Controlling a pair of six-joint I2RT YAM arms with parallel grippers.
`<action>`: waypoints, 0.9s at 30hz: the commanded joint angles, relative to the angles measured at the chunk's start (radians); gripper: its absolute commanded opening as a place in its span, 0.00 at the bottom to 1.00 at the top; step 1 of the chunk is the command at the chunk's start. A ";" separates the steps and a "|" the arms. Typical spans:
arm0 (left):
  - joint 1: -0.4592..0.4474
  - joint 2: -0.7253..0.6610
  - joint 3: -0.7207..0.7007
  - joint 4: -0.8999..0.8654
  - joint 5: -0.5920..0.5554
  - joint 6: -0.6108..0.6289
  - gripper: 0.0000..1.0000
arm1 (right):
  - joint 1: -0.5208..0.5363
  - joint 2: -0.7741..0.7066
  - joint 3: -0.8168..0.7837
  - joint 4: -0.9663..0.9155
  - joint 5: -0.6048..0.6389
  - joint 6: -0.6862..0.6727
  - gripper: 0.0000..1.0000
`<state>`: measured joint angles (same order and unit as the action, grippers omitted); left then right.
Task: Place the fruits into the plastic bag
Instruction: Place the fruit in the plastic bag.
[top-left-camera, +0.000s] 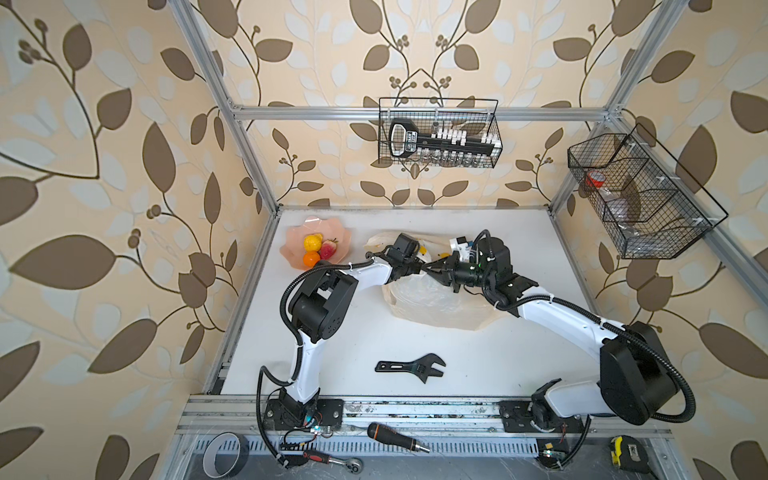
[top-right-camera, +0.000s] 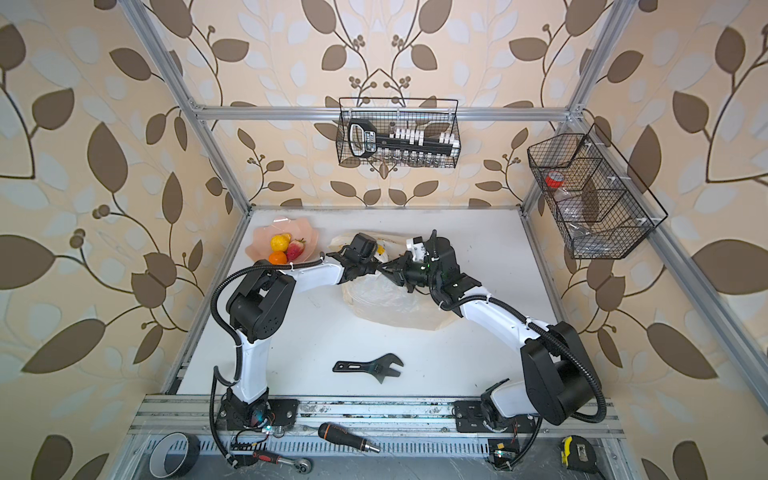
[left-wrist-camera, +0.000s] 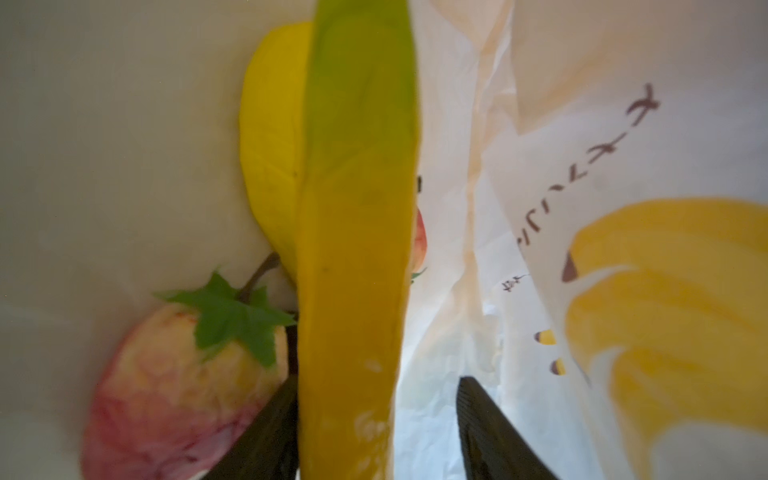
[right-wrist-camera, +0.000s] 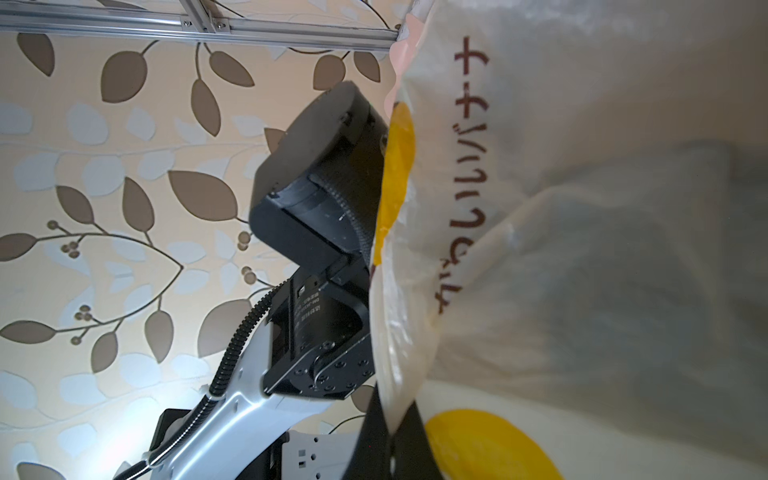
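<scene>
The plastic bag lies at the back middle of the table. My right gripper is shut on its rim, lifting the mouth. My left gripper reaches inside the bag, open. A yellow-green banana stands between its jaws, leaning on one finger and clear of the other. Beside it lie a second yellow fruit, a strawberry and a bit of a red fruit. A lemon, a strawberry and a tangerine sit in the pink dish.
A black adjustable wrench lies on the table near the front. Two wire baskets hang on the back and right frame. A screwdriver, a ratchet, a tape roll and a tape measure lie along the front rail.
</scene>
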<state>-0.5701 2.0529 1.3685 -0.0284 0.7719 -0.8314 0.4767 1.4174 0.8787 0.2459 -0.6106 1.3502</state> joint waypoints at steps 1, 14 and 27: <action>-0.007 -0.025 0.055 -0.058 -0.050 0.013 0.77 | 0.003 0.008 0.009 0.026 -0.010 0.026 0.00; -0.007 -0.084 0.145 -0.371 -0.178 0.111 0.96 | -0.016 -0.022 -0.006 -0.014 -0.001 0.008 0.00; 0.021 -0.196 0.190 -0.668 -0.325 0.293 0.98 | -0.066 -0.095 -0.005 -0.184 0.042 -0.080 0.00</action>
<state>-0.5610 1.9343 1.5143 -0.5873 0.4965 -0.6228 0.4198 1.3449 0.8787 0.1143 -0.5934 1.2903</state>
